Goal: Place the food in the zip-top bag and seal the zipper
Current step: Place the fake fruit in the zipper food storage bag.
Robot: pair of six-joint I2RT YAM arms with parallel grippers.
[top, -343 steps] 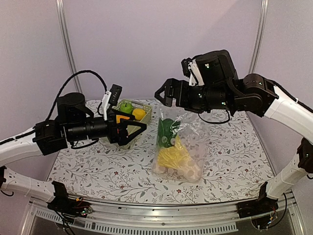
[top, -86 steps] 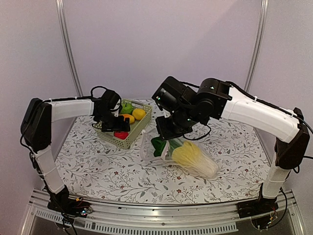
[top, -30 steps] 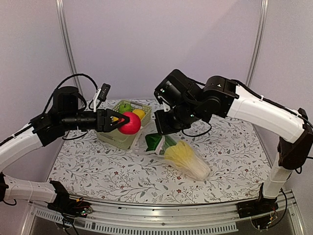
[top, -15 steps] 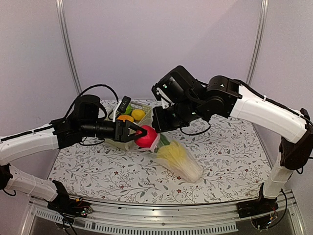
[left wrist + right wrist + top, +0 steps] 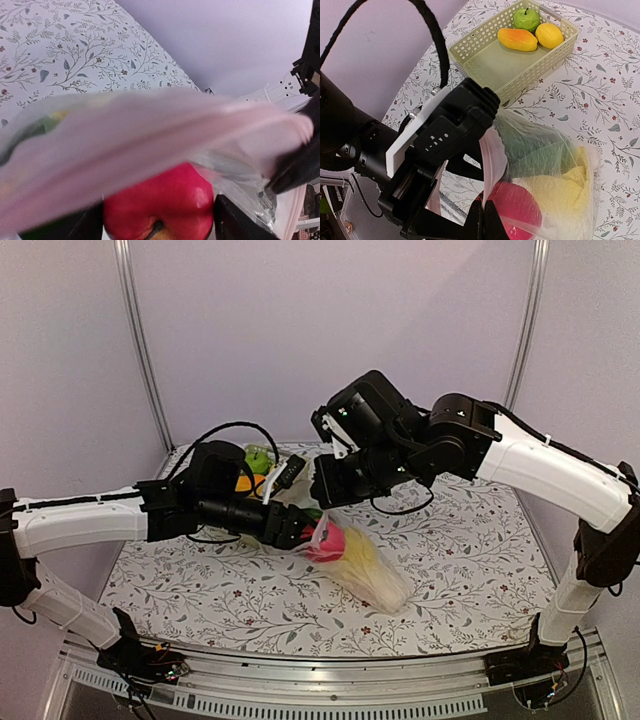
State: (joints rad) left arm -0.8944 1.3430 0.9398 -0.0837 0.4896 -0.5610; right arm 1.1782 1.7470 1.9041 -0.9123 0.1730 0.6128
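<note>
Found bag (image 5: 380, 575) lying mid-table, cabbage (image 5: 362, 552) inside. Noted left gripper (image 5: 159, 224) opening around red fruit (image 5: 160, 197), just through the mouth. Saw right gripper (image 5: 485, 222) pinched on the bag's upper lip. Judged film light, limp, slippery; best held along the stiffer zipper (image 5: 493, 160). Spotted apple (image 5: 526, 18) in basket (image 5: 485, 60) beyond.

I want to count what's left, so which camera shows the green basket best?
Right wrist: the basket shows plainly, holding a green apple, an orange piece and a yellow fruit. Top external hides most of it behind the left arm. Left wrist shows none of it.
</note>
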